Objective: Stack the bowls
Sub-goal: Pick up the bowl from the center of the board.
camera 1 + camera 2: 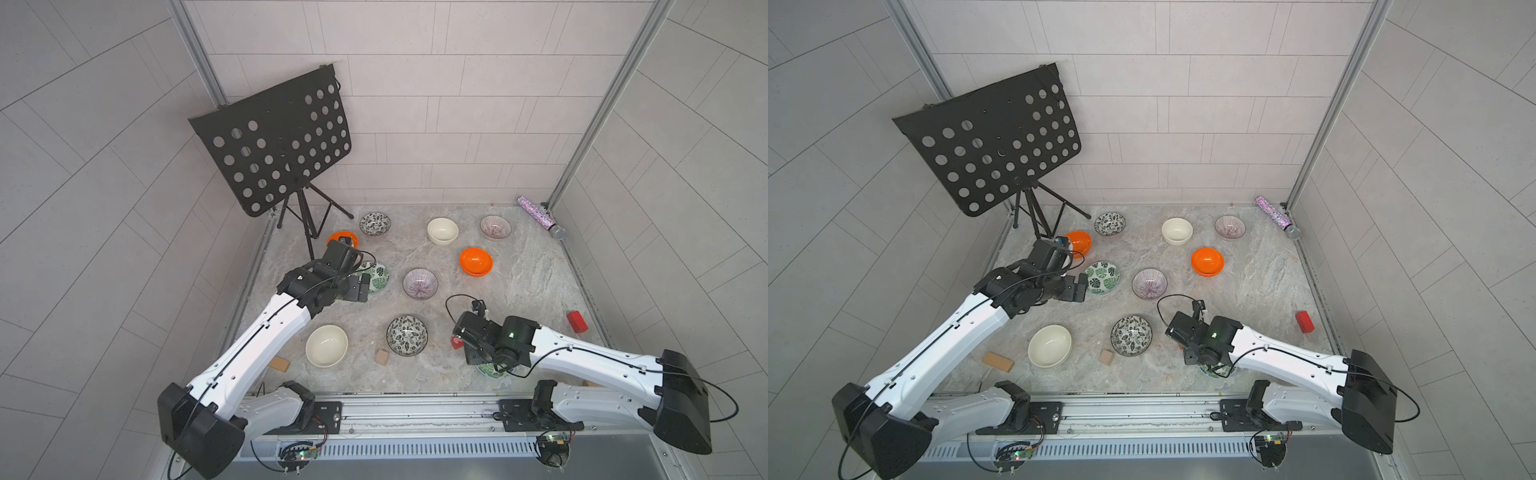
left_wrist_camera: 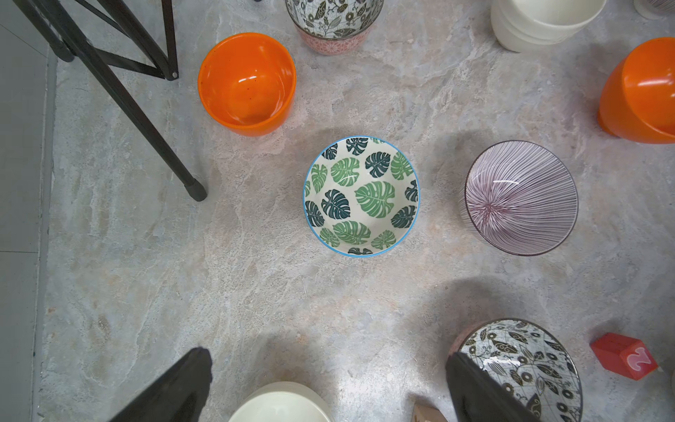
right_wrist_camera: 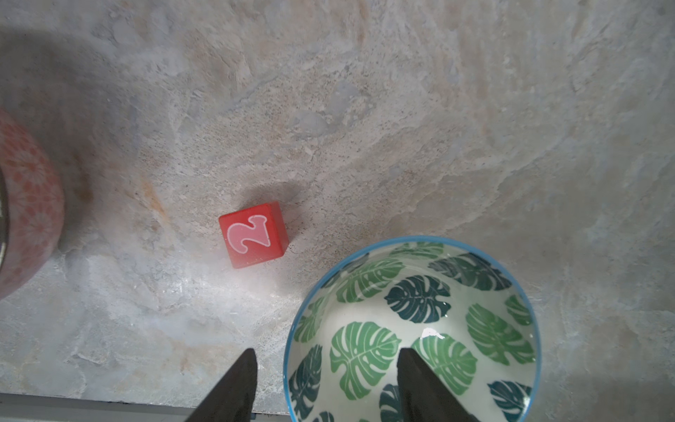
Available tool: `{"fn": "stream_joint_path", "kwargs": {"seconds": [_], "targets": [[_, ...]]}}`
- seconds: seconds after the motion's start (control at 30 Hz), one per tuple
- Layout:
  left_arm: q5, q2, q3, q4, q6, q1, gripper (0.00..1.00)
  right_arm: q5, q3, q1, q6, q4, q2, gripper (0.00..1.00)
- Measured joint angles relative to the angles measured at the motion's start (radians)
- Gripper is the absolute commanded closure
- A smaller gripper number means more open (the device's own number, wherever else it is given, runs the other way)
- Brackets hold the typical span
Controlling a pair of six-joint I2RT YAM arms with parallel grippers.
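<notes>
straddles the rim of the front leaf bowl (image 3: 420, 321) with the right gripper (image 3: 326, 352), half spread, one finger inside, one outside, not yet pinching. holds the left gripper (image 2: 327, 354), spread wide, just short of the second leaf bowl (image 2: 361, 197), well apart from the first. both empty, unstacked.

You had the music stand (image 1: 274, 141) in the table's (image 1: 519, 291) far left corner, the microphone (image 1: 540, 216) in its far right. A monstera-leaf bowl (image 3: 412, 329) sat by the front edge, right of the numbered block (image 3: 252, 239); a second monstera-leaf bowl (image 1: 1102, 277) sat mid-table, left of a striped bowl (image 1: 1149, 283).
</notes>
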Motion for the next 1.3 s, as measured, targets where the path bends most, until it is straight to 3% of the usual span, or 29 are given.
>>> {"fn": "stream_joint_path", "kwargs": {"seconds": [0.2, 0.67, 0.93, 1.1, 1.3], "targets": [[-0.002, 0.002, 0.0, 0.0, -0.003, 0.0, 0.0, -0.008, -0.016, 0.032, 0.012, 0.043, 0.055, 0.48], [-0.005, -0.012, -0.01, 0.004, -0.03, 0.0, 0.0, 0.037, -0.04, 0.082, 0.079, 0.038, 0.072, 0.93], [-0.023, -0.009, -0.005, 0.014, -0.048, 0.0, 0.0, 0.125, 0.041, 0.084, 0.044, -0.112, 0.063, 1.0], [-0.002, 0.092, 0.075, 0.006, -0.055, 0.047, 0.0, 0.213, 0.29, 0.083, -0.102, -0.208, 0.122, 1.0], [0.162, 0.175, 0.184, 0.002, -0.062, 0.205, 0.0, 0.277, 0.514, 0.111, -0.531, -0.073, 0.217, 1.0]]}}
